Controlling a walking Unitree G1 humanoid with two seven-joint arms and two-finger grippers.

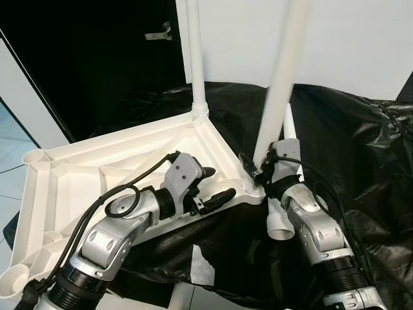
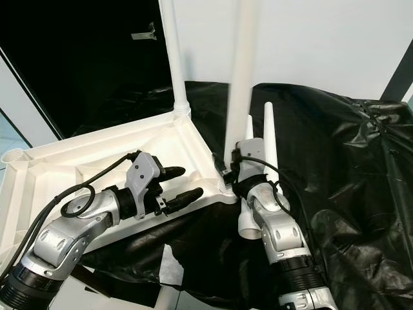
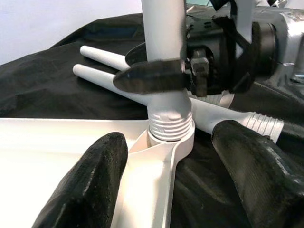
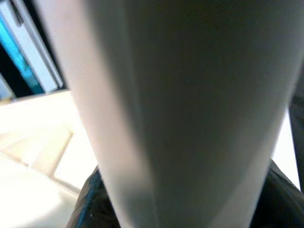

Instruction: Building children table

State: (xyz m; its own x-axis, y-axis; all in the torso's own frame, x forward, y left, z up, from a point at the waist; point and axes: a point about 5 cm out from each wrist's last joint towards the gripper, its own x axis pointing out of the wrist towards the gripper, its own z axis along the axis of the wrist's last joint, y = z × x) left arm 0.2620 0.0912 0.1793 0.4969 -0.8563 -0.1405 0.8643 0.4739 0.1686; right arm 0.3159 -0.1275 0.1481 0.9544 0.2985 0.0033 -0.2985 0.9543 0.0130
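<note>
The white plastic tabletop (image 1: 122, 169) lay upside down on black sheeting (image 1: 361, 148), ribbed underside up. Taking its near-right corner socket (image 3: 170, 137) as the landmark, a white leg (image 1: 279, 90) stood upright in that socket, its threaded collar partly seated, with several thread rings showing above the socket rim. A second leg (image 1: 195, 55) already stood in the socket at the far corner of the tabletop. Just beyond the near-right socket, two spare legs (image 3: 102, 64) lay on the sheeting, threaded ends pointing toward the robot.

The right pincer (image 1: 260, 169) was clenched around the standing leg just above the socket; the left wrist view showed one black finger (image 3: 149, 76) wrapped across the front of the shaft. The left pincer (image 1: 211, 187) hovered on the tabletop side of that socket, released, its fingers (image 3: 80, 185) spread to either side of the tabletop's edge rail and gripping nothing.

The step in hand looked like screwing in the second leg. Since threads were exposed, the next move probably called for further turning of the leg until the collar bottomed out, with the left pincer closing on the rail to stop the tabletop from spinning along. Two empty sockets (image 1: 35, 157) on the far-left side remained to be filled.
</note>
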